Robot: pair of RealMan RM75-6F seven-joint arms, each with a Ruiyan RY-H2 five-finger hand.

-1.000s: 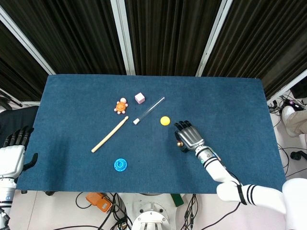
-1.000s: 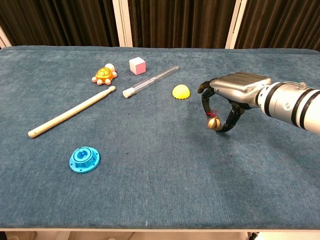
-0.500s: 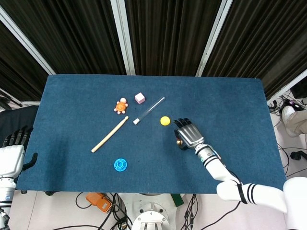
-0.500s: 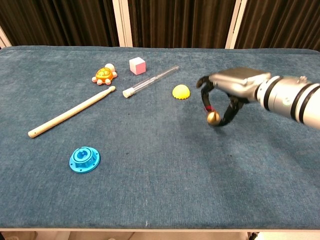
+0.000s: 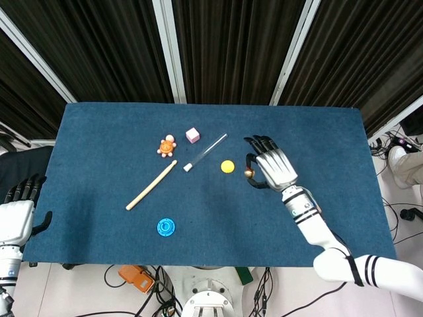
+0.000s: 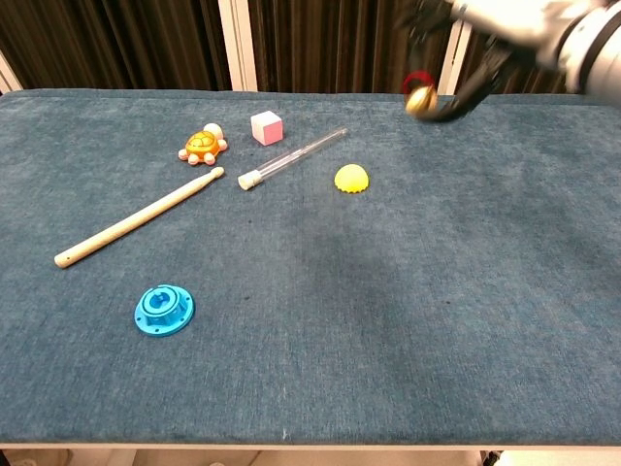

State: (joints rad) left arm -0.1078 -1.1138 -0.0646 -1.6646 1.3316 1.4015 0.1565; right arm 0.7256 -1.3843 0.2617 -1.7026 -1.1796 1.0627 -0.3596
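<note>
My right hand (image 5: 273,168) (image 6: 482,29) is raised well above the blue table cloth (image 6: 388,291) and pinches a small gold bell (image 6: 420,100) (image 5: 249,173) with a red loop between thumb and a finger. It hangs just right of the yellow dome (image 5: 227,166) (image 6: 351,178). My left hand (image 5: 18,210) stays off the table's left edge, fingers apart, holding nothing. On the cloth lie a clear tube (image 5: 205,152) (image 6: 293,157), a pink cube (image 5: 192,135) (image 6: 267,127), an orange turtle toy (image 5: 166,146) (image 6: 202,145), a wooden stick (image 5: 151,185) (image 6: 138,217) and a blue disc (image 5: 166,227) (image 6: 164,309).
Dark curtains with white posts (image 5: 168,49) stand behind the table. Cables and an orange device (image 5: 135,278) lie on the floor below the front edge.
My right hand has lifted the gold bell from just above the cloth to high over it, moving up and toward the back. The left hand has not moved.
</note>
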